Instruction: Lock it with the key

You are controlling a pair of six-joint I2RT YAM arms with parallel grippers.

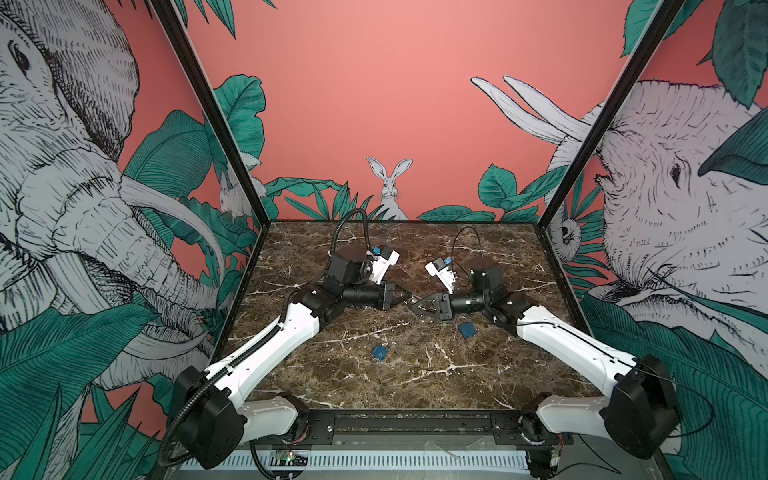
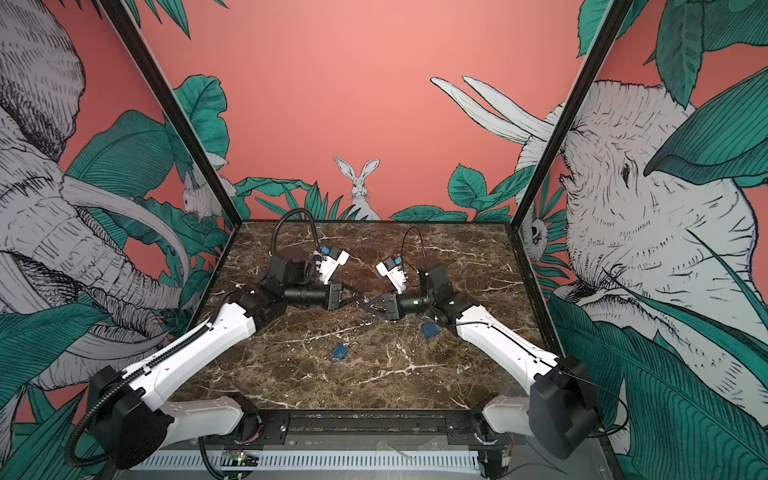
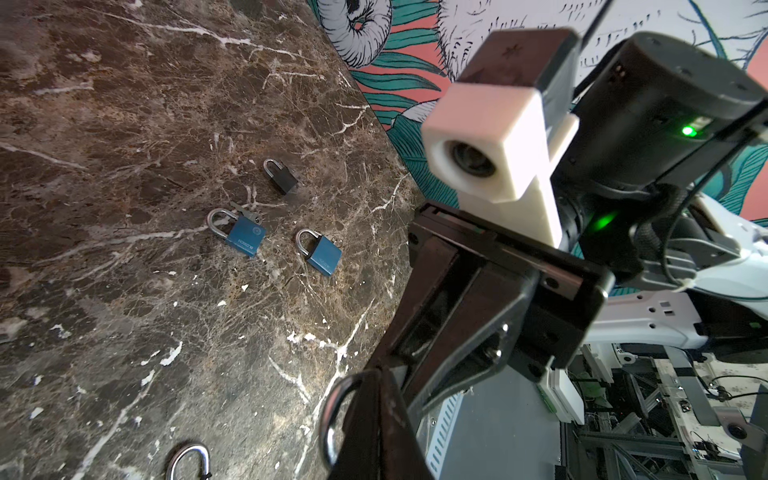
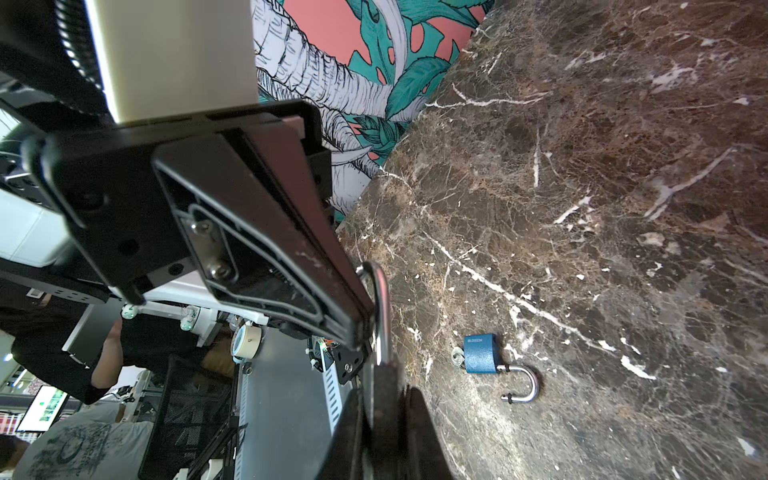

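Well, my right gripper point(image 1: 412, 308) clamps the padlock point(image 4: 380, 386), its shackle point(image 4: 383, 307) pointing left at my left gripper point(image 1: 408, 296), whose fingers point(image 4: 316, 286) sit together beside it.

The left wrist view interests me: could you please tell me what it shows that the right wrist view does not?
Only the left wrist view shows a black padlock, a blue padlock and another blue padlock lying near together, plus the right gripper. Only the right wrist view shows the whole of an open blue padlock lying alone, plus the left gripper. Both show the marble table and the silver shackle where the grippers meet.
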